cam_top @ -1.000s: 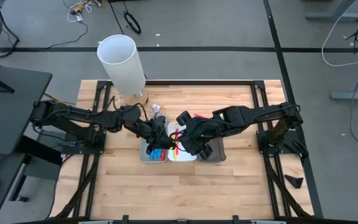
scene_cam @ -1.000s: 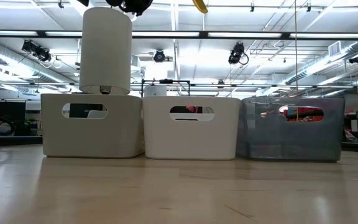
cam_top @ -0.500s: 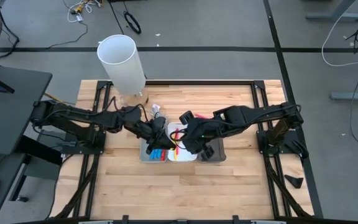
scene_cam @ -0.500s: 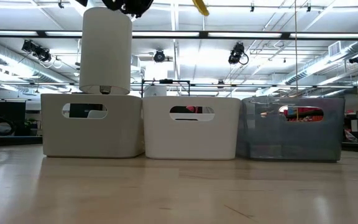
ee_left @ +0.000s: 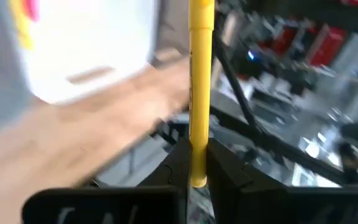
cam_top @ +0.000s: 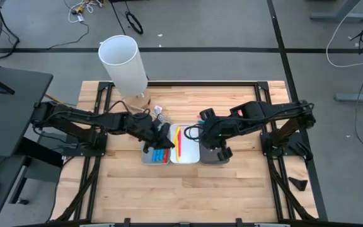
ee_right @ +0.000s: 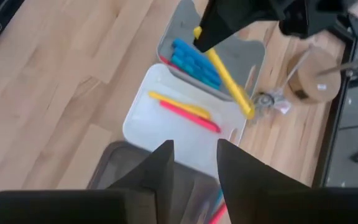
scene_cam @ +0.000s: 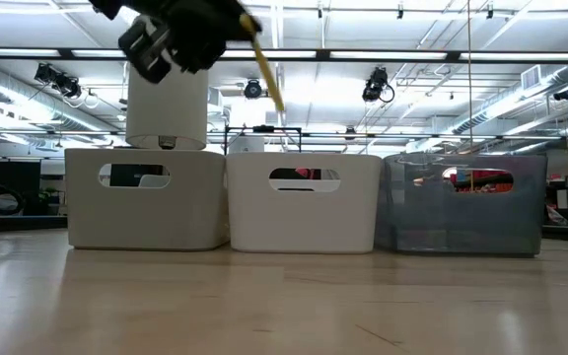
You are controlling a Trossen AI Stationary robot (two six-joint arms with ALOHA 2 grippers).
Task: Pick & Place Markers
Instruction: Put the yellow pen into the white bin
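The table (cam_top: pixel 232 183) looks the same as a second ago, and so does the tall white tube (cam_top: pixel 123 63). The three trays sit side by side as before: grey tray (cam_top: pixel 145 159), white tray (cam_top: pixel 191 150), dark tray (cam_top: pixel 208 157).

The arms are what has moved. The right arm has pulled back from over the white tray and is now above the dark tray. The right gripper (ee_right: pixel 191 165) was closed a second ago. Now its fingers are apart, with nothing between them.

The left gripper (ee_left: pixel 191 168) has come lower and now hangs over the grey tray, next to the white one. Its fingers are squeezed tight on a yellow marker (ee_left: pixel 200 74), which sticks out past the fingertips, up in the air and not in any tray yet.

The blue markers (ee_right: pixel 194 62) lie in the grey tray. A yellow one (ee_right: pixel 179 104) and a pink one (ee_right: pixel 191 117) lie in the white tray.

I think the right arm is done with its turn and has moved out of the way. The left arm looks ready to drop its marker next — maybe in the white tray, where the other yellow one is.
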